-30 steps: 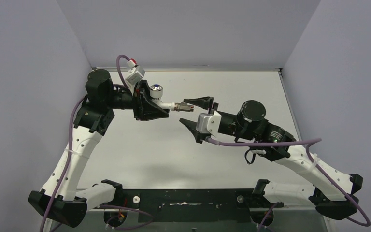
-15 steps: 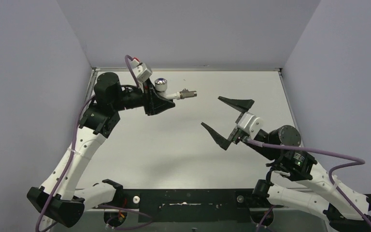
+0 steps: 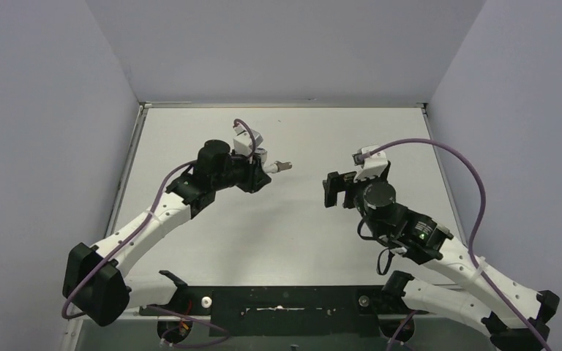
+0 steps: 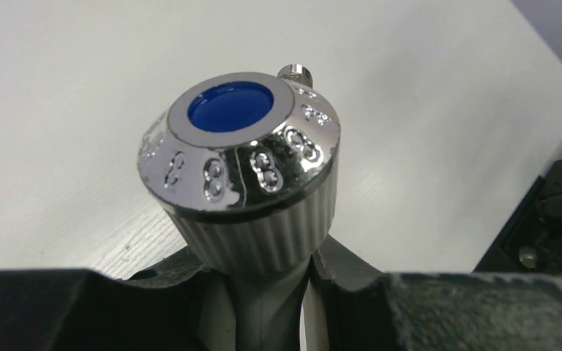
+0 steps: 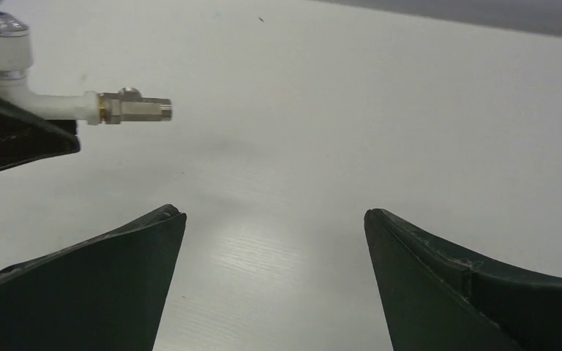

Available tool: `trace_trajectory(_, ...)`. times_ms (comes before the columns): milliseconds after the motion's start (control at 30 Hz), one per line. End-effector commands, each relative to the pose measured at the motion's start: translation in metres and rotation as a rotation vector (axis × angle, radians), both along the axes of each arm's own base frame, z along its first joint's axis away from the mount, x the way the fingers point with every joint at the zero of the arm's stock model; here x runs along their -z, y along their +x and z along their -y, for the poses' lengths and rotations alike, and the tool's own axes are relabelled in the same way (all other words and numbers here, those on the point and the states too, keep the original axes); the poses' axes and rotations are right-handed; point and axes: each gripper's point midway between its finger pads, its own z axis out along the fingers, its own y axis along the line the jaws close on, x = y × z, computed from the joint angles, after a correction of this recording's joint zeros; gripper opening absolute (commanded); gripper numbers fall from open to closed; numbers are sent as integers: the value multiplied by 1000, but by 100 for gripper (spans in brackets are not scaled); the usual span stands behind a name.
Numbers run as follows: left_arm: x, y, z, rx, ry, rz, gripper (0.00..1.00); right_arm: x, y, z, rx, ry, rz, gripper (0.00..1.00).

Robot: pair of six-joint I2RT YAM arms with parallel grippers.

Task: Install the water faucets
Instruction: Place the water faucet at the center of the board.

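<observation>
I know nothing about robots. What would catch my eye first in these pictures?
A shiny chrome knob with a blue dot fills the left wrist view; it tops a small white faucet clamped in the left gripper. The faucet's metal fitting points across the table toward the right gripper, which stands wide open and empty.

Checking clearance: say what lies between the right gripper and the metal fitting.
Only bare table separates right gripper from metal fitting, seen in right wrist view.

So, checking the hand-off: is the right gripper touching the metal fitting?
No, the right gripper stands open and clear of the metal fitting on the faucet.
</observation>
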Motion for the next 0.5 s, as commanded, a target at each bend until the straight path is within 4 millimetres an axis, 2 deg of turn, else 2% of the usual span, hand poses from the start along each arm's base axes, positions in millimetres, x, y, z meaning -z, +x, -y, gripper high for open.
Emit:
trace_trajectory(0,-4,34,-4,-140,-25,119,0,31,14,27,160,49,-187,100)
trace_trajectory(200,35,47,-12,-235,2,100,0,84,33,42,83,144,-420,100)
trace_trajectory(467,80,64,-25,-361,80,102,0,108,29,50,123,221,-422,100)
